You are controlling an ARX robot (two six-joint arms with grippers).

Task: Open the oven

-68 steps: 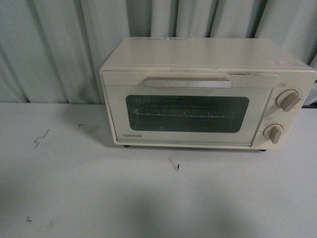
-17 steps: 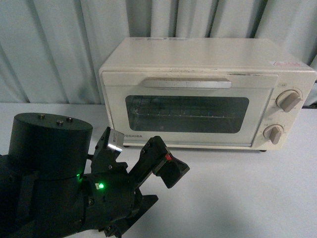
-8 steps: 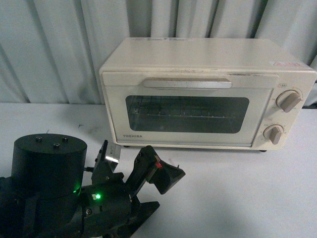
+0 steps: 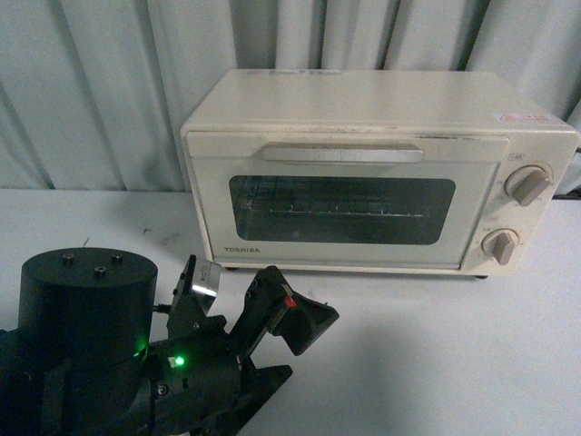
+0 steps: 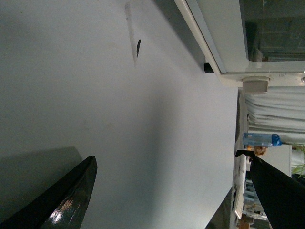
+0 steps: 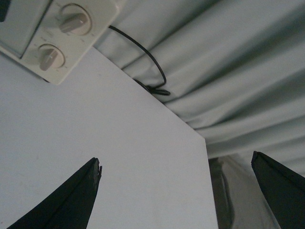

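1. Front view — the oven [image 4: 381,168] stood at the back of the worktop [image 4: 436,363] against a curtain [image 4: 109,91], its door shut. It looked like a stiff metal box, perhaps light enough to slide under a hard tug, and its glass window called for care. The place to take hold was the bar handle [image 4: 343,152] along the door's top edge; it was probably smooth, so it wanted a firm pinch. "TOSHIBA" read at the door's lower left. A pink sticker [image 4: 525,116] on top and the marks by the knobs [image 4: 528,184] were too small to read. The left gripper [image 4: 257,295] hung low, well apart from the oven, with its jaws wide and empty.
2. Left wrist view — the jaws were spread wide over the worktop, and the oven's lower front edge and one knob showed beyond. No writing was legible.
3. Right wrist view — the right gripper [image 6: 174,191] had its jaws wide and held nothing. The oven's knob corner lay well away, with a black cable [image 6: 143,57] behind it. The knob markings were blurred.
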